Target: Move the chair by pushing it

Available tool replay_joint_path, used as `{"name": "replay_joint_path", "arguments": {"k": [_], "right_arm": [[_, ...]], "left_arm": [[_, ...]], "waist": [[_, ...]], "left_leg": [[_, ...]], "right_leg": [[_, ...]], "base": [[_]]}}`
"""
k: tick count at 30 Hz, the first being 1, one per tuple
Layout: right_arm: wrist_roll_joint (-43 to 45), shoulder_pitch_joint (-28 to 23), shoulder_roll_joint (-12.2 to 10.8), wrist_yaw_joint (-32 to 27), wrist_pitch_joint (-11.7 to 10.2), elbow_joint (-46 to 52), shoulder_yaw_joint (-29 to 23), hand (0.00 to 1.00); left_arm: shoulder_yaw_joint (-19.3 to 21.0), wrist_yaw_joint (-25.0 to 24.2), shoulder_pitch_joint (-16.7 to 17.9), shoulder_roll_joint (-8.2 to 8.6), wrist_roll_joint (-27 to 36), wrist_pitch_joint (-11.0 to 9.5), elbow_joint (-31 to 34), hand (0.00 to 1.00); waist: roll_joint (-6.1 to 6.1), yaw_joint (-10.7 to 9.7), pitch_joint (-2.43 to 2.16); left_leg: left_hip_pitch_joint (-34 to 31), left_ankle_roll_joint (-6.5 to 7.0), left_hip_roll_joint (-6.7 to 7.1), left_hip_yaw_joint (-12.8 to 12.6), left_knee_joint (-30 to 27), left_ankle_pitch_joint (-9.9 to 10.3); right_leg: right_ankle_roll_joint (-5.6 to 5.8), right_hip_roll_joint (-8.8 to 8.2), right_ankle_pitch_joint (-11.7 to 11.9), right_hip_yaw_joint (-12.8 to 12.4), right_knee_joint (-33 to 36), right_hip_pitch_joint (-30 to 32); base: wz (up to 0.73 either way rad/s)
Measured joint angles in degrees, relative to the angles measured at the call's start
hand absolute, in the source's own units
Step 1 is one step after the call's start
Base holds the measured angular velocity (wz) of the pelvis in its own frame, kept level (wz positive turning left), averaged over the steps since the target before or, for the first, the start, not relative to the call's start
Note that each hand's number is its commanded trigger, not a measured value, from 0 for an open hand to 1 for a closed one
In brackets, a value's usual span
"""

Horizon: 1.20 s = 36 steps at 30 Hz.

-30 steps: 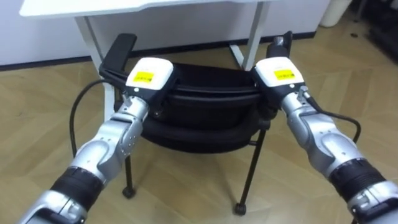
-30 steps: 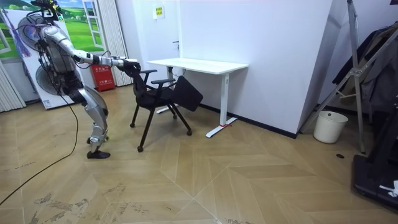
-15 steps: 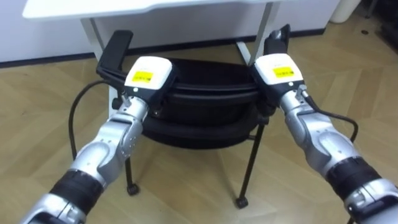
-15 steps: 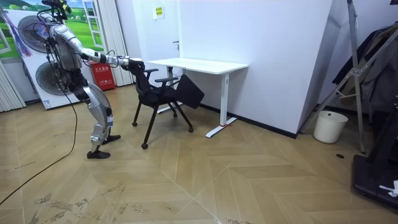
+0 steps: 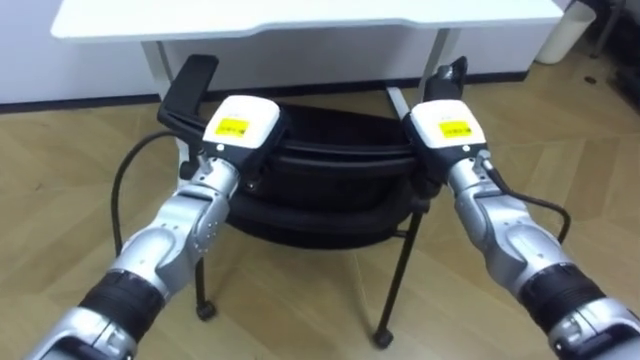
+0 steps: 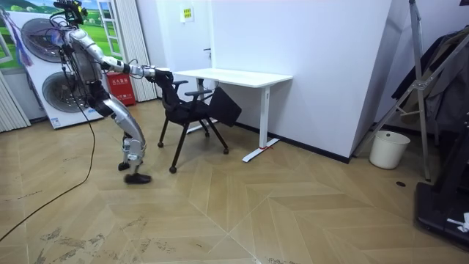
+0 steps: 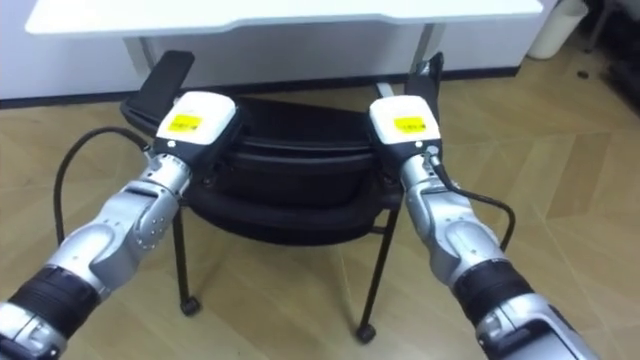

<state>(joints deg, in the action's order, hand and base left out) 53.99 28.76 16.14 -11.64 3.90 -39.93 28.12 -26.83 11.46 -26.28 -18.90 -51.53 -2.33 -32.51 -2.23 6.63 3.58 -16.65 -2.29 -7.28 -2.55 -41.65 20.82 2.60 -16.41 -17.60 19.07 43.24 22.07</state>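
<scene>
A black office chair [image 5: 330, 170] with two armrests stands just before the white desk [image 5: 300, 15], its seat pointing under the tabletop. My left hand [image 5: 240, 122] lies on the left end of the backrest's top edge. My right hand [image 5: 445, 122] lies on the right end. Both show their white backs, and the backrest's rim runs dark beneath them. In the room view I stand behind the chair [image 6: 192, 110], leaning forward with both arms stretched out to its back and one foot trailing.
The desk's legs [image 5: 432, 60] flank the chair's front. The chair's castors [image 5: 382, 338] rest on wooden floor. In the room view, washing machines [image 6: 44, 92] and a red extinguisher [image 6: 122, 91] stand behind me; a white bin [image 6: 386, 149] and a rack [image 6: 432, 88] are far right.
I have stepped forward, and the chair has rolled a little closer to the desk. Both hands have stayed on the backrest.
</scene>
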Motion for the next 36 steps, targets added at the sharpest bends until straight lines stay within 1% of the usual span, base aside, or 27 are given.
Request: {"name": "replay_joint_path", "arguments": {"k": [1, 2, 3, 4, 5, 6, 8, 11, 13, 14, 16, 18, 19, 21, 22, 25, 26, 27, 28, 29, 30, 31, 32, 33, 34, 35, 36], "right_arm": [[0.0, 0.0, -0.5, 0.3, 0.0, -0.1, 0.0, 1.00], [0.2, 0.0, -0.6, 0.6, 0.0, -0.1, -0.1, 1.00], [-0.1, 0.1, -0.7, 0.8, -0.1, 0.0, -0.2, 1.00], [-0.3, 0.4, -0.6, 0.9, -0.2, -0.1, -0.1, 1.00], [-0.6, 1.5, -0.2, 1.0, -0.5, -0.4, 0.0, 1.00], [-0.5, 2.6, 0.0, 1.1, -0.8, -0.8, 0.6, 1.00], [-0.1, 4.4, 0.0, 1.3, -1.0, -1.7, 1.3, 1.00], [0.1, 5.2, 0.0, 1.3, -1.4, -1.8, 1.5, 1.00], [0.4, 5.4, 0.1, 1.3, -1.5, -1.9, 1.5, 1.00], [0.6, 5.4, 0.1, 1.5, -1.5, -1.7, 1.2, 1.00], [0.6, 5.2, 0.0, 1.5, -1.4, -1.7, 0.8, 1.00], [0.4, 4.0, -0.1, 1.5, -1.4, -1.9, 0.5, 1.00], [0.4, 3.6, -0.2, 1.5, -1.3, -1.9, 0.3, 1.00], [0.6, 2.2, -0.2, 1.5, -1.4, -1.6, 0.2, 1.00], [0.6, 2.1, -0.1, 1.5, -1.5, -1.7, 0.2, 1.00], [0.8, 2.1, -0.2, 1.3, -1.8, -1.8, -0.1, 1.00], [0.9, 2.2, -0.1, 1.2, -1.9, -2.2, -0.2, 1.00], [0.5, 1.9, 0.0, 1.0, -2.0, -2.0, -0.1, 1.00], [0.4, 1.5, 0.4, 0.9, -2.1, -1.7, -0.1, 1.00], [0.3, 0.8, 1.2, 0.6, -2.2, -1.1, -0.2, 1.00], [0.4, 0.1, 2.2, -0.1, -2.6, -0.8, -0.2, 1.00], [0.4, -0.4, 2.8, -0.4, -2.7, -0.4, -0.2, 1.00], [0.5, -0.8, 4.0, -0.7, -2.8, 0.5, -0.1, 1.00], [0.7, -0.7, 4.0, -0.8, -2.8, 0.5, 0.0, 1.00], [0.9, -0.6, 3.9, -0.9, -2.8, 0.2, -0.1, 1.00], [1.3, -0.6, 3.6, -1.3, -2.4, 0.1, -0.3, 1.00], [1.5, -0.6, 3.2, -1.3, -2.1, 0.4, -0.7, 1.00]], "left_arm": [[0.1, -0.2, 0.2, -0.23, 0.1, 0.0, 0.0, 1.00], [0.2, -0.3, 0.3, -0.19, 0.1, 0.1, 0.0, 1.00], [0.5, -0.6, 0.2, -0.18, 0.2, 0.3, 0.4, 1.00], [0.6, -0.6, 0.2, -0.14, 0.2, 0.3, 0.6, 1.00], [0.9, -0.5, 0.2, 0.19, 0.2, 0.5, 0.8, 1.00], [1.3, -0.4, 0.2, 0.52, 0.2, 0.7, 0.8, 1.00], [1.8, 0.3, 0.3, 0.58, 0.8, 0.8, 0.7, 1.00], [1.9, 1.6, 0.3, 0.45, 1.1, 1.1, 0.8, 1.00], [2.0, 1.8, 0.3, 0.44, 1.1, 1.1, 0.9, 1.00], [2.1, 2.0, 0.3, 0.44, 1.0, 1.0, 0.8, 1.00], [1.8, 2.2, 0.0, 0.44, 0.9, 1.1, 0.7, 1.00], [1.1, 2.3, -0.1, 0.43, 0.9, 1.1, 0.0, 1.00], [0.7, 2.4, 0.1, 0.43, 0.9, 1.1, -0.2, 1.00], [0.5, 3.2, 1.3, 0.43, 1.0, 1.0, -0.1, 1.00], [0.5, 3.2, 1.5, 0.44, 1.3, 1.1, -0.2, 1.00], [0.5, 3.3, 1.5, 0.83, 1.3, 1.2, -0.2, 1.00], [0.3, 3.5, 1.5, 1.07, 1.3, 1.4, -0.2, 1.00], [0.0, 3.5, 1.7, 1.42, 1.3, 1.7, -0.2, 1.00], [-0.3, 3.5, 1.7, 1.76, 1.3, 1.8, -0.2, 1.00], [-0.7, 3.3, 1.6, 2.56, 1.2, 2.3, -0.2, 1.00], [-1.2, 3.2, 1.7, 3.09, 1.1, 2.5, -0.2, 1.00], [-1.5, 3.2, 1.7, 3.38, 1.1, 2.5, -0.2, 1.00], [-1.5, 3.1, 1.9, 4.09, 1.1, 2.4, -0.1, 1.00], [-1.3, 3.1, 2.2, 4.22, 1.1, 2.1, -0.1, 1.00], [-1.2, 3.1, 2.3, 4.15, 1.3, 2.0, -0.1, 1.00], [-1.1, 3.1, 2.3, 3.90, 1.2, 2.1, 0.1, 1.00], [-0.9, 3.0, 2.2, 3.24, 0.8, 2.2, 0.8, 1.00]], "waist": [[-0.61, -0.2, -0.10], [-0.58, -0.2, -0.30], [-0.44, -0.2, -0.68], [-0.48, 0.2, -0.73], [-0.22, 0.8, -0.86], [0.26, 1.2, -0.78], [0.54, 1.2, -0.74], [0.13, 1.2, -0.76], [0.04, 1.2, -0.71], [-0.03, 1.1, -0.71], [-0.35, 0.6, -0.48], [-0.34, 0.7, -0.25], [-0.38, 0.7, -0.21], [-0.20, 0.6, -0.24], [-0.08, 0.5, -0.36], [0.01, 0.0, -0.33], [0.27, -0.1, -0.20], [0.00, -0.2, -0.18], [-0.84, -0.9, -0.01], [-1.28, -2.3, -0.13], [-1.37, -2.1, -0.18], [-1.29, -1.8, -0.21], [0.04, -0.7, -0.77], [0.88, 1.8, -1.35], [1.59, 2.2, -1.84], [0.95, 1.8, -1.96], [-0.13, 1.0, -2.20]], "left_leg": [[0.1, -1.19, -0.27, 0.9, -0.4, 0.4], [0.0, -1.80, -0.59, 1.4, -1.1, 0.6], [-0.3, -2.91, -1.94, 2.2, -1.5, 1.0], [-0.3, -3.48, -2.41, 2.3, -1.3, 1.0], [-0.1, -4.36, -3.25, 2.6, -0.7, 0.9], [0.3, -5.35, -3.69, 2.7, 0.5, 0.4], [0.9, -6.21, -4.05, 2.7, 2.4, -0.4], [1.8, -7.15, -4.18, 3.5, 5.2, -1.4], [2.3, -7.16, -4.52, 3.8, 5.8, -1.7], [2.2, -6.88, -4.99, 3.3, 4.8, -2.0], [1.4, -5.92, -5.67, 3.0, 1.2, -2.6], [0.2, -3.69, -7.07, 2.8, -4.9, -3.9], [0.0, -2.95, -7.16, 2.9, -6.0, -4.4], [-0.1, -2.64, -7.34, 3.0, -8.1, -5.6], [0.1, -2.68, -7.26, 3.0, -8.2, -5.7], [0.1, -2.76, -7.08, 2.9, -8.6, -5.9], [-0.3, -2.39, -7.09, 3.0, -9.7, -6.3], [-1.8, -1.59, -6.05, 3.0, -10.5, -6.8], [-2.5, -1.08, -4.02, 2.9, -9.9, -6.3], [-4.2, -0.19, 0.26, 1.7, -7.1, -5.7], [-4.9, -0.05, 3.18, -1.0, -1.6, -5.9], [-5.2, 0.22, 4.30, -1.8, 1.7, -6.2], [-5.8, 1.00, 5.72, -2.0, 8.2, -7.5], [-5.7, 2.35, 6.24, -1.9, 10.5, -10.6], [-5.3, 3.04, 6.40, -1.9, 10.6, -11.2], [-4.6, 3.68, 6.85, -2.6, 10.8, -11.4], [-4.4, 4.36, 6.92, -4.4, 11.5, -11.6]], "right_leg": [[-0.02, 0.47, 2.0, -0.8, -2.5, -0.4], [-0.35, 1.06, 2.2, -0.3, -2.3, -1.3], [-0.63, 2.64, 2.2, -0.1, -1.7, -1.3], [-1.62, 3.13, 2.2, -0.1, -1.4, -1.1], [-3.05, 4.15, 2.3, 0.2, -1.4, -1.1], [-4.21, 4.75, 2.2, 0.3, -1.5, -1.1], [-5.22, 5.44, 1.7, 0.7, -1.5, -1.0], [-5.89, 5.59, 0.1, 1.9, -1.4, -1.3], [-6.08, 5.79, -0.8, 2.5, -1.2, -1.9], [-6.18, 5.86, -1.6, 3.0, -0.7, -2.2], [-6.24, 5.83, -3.1, 3.7, 0.3, -3.2], [-6.40, 6.83, -4.7, 4.2, 0.5, -5.3], [-6.40, 6.80, -5.1, 4.4, 0.5, -6.1], [-6.23, 6.64, -6.0, 4.5, 0.4, -7.8], [-6.09, 6.64, -6.2, 4.4, 0.4, -8.4], [-5.88, 7.19, -6.4, 3.8, 0.3, -9.0], [-5.93, 8.13, -6.5, 1.8, -0.1, -9.1], [-6.03, 9.16, -6.4, -1.0, -0.6, -9.1], [-6.01, 9.44, -6.4, -3.0, -0.8, -9.0], [-5.90, 9.90, -6.3, -6.4, -1.8, -8.9], [-5.46, 10.90, -5.7, -9.8, -3.4, -8.9], [-5.24, 11.69, -4.9, -11.5, -4.4, -8.9], [-4.68, 13.19, -3.8, -14.2, -6.0, -8.7], [-3.95, 13.74, -3.4, -16.5, -6.0, -8.2], [-3.60, 13.77, -3.3, -16.8, -6.1, -8.1], [-2.66, 13.32, -3.4, -16.9, -6.2, -8.1], [-1.96, 12.54, -3.5, -16.7, -6.4, -8.1]], "base": [[0.55], [0.56], [0.35], [0.19], [0.00], [0.00], [0.04], [0.15], [0.16], [0.22], [0.28], [0.19], [0.14], [0.11], [0.06], [0.10], [0.23], [0.39], [0.70], [0.44], [0.17], [-0.54], [-1.11], [-1.23], [-0.92], [-0.20], [0.04]]}}
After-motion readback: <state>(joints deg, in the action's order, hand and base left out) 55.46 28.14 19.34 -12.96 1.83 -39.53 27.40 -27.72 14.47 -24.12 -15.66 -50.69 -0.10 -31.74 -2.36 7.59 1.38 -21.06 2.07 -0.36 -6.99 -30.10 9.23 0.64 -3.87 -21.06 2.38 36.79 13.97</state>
